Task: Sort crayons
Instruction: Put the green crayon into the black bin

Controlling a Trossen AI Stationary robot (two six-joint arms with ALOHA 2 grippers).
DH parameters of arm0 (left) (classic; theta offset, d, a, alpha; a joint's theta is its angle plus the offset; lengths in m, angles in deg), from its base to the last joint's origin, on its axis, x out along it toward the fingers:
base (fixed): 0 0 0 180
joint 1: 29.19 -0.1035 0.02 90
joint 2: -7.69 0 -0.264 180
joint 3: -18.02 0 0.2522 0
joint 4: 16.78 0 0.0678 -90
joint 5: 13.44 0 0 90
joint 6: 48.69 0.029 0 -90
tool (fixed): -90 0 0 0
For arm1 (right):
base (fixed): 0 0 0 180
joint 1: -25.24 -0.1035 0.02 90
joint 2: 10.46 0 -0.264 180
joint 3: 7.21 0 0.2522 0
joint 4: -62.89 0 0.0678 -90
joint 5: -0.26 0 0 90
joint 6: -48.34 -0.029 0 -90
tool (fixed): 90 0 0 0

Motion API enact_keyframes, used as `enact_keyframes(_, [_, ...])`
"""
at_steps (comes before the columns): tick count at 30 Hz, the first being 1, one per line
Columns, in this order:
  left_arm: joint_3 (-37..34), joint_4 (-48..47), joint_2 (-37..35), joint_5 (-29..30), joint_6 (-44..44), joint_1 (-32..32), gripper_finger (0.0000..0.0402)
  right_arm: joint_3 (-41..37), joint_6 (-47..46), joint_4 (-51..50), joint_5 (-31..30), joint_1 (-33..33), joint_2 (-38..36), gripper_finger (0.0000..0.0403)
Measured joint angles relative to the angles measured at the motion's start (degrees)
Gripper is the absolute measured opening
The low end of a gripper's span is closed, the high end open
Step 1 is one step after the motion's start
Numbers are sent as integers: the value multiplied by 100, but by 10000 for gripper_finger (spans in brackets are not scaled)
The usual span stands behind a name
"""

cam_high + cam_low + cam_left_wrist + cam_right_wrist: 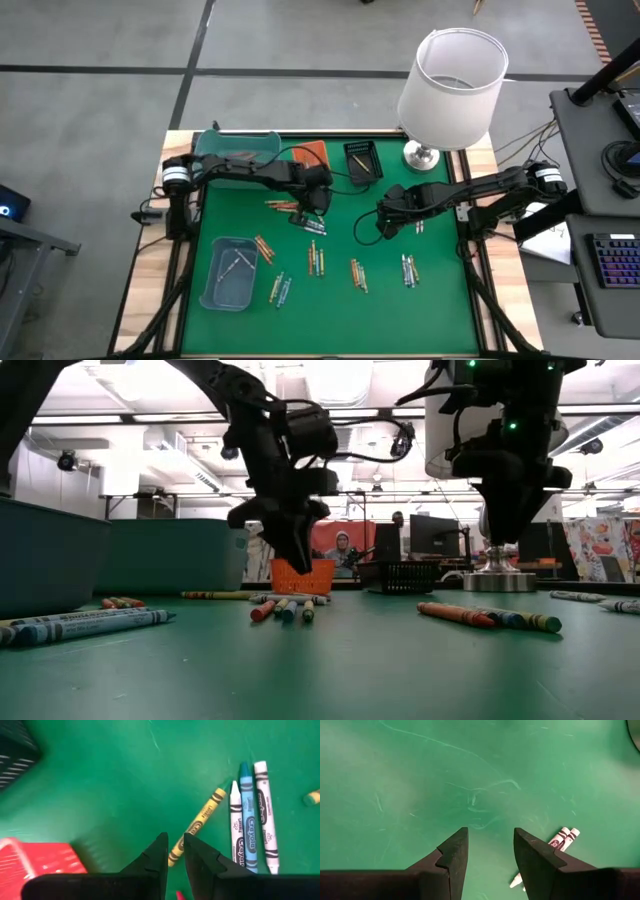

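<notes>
Crayons lie flat on the green mat (440, 300) in small groups: one (283, 206) beside my left gripper, others (316, 260), (357, 273), (408, 268) nearer the front. My left gripper (175, 845) points steeply down above a yellow crayon (200, 820). Its fingers are a narrow gap apart, with nothing between the tips. Beside it lie a blue crayon (247, 820) and two white ones. A red crayon tip (178, 894) shows through the gap. My right gripper (491, 840) hangs open over bare mat, with two white crayons (562, 837) beside it.
A clear tray (228, 272) with a few crayons stands at the front left. A teal bin (237, 147), an orange tray (315, 152) and a black tray (362, 160) line the far edge. A white-shaded lamp (450, 85) stands at the far right.
</notes>
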Motion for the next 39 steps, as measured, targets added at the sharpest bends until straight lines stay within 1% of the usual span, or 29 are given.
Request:
enact_keyframes(5, [-14,-5,155,-43,33,17,66,0,2,27,-128,0,0,148])
enact_keyframes(13, [-17,59,289,-44,35,11,108,0,-2,60,-135,0,0,148])
enact_keyframes(19, [-17,62,352,-47,29,11,116,0,-9,81,-152,0,0,148])
enact_keyframes(23, [-15,86,479,-61,10,11,116,0,-11,176,-280,0,0,148])
enact_keyframes(29, [5,110,596,-78,-63,8,116,0,-11,259,-288,0,0,148])
enact_keyframes(32, [4,113,610,-80,-142,11,107,0,39,381,-322,0,0,148])
enact_keyframes(36, [-1,147,615,-89,-215,11,78,0,136,515,-446,0,0,148])
enact_keyframes(39, [1,166,621,-84,-247,17,46,0,131,524,-447,0,0,148])
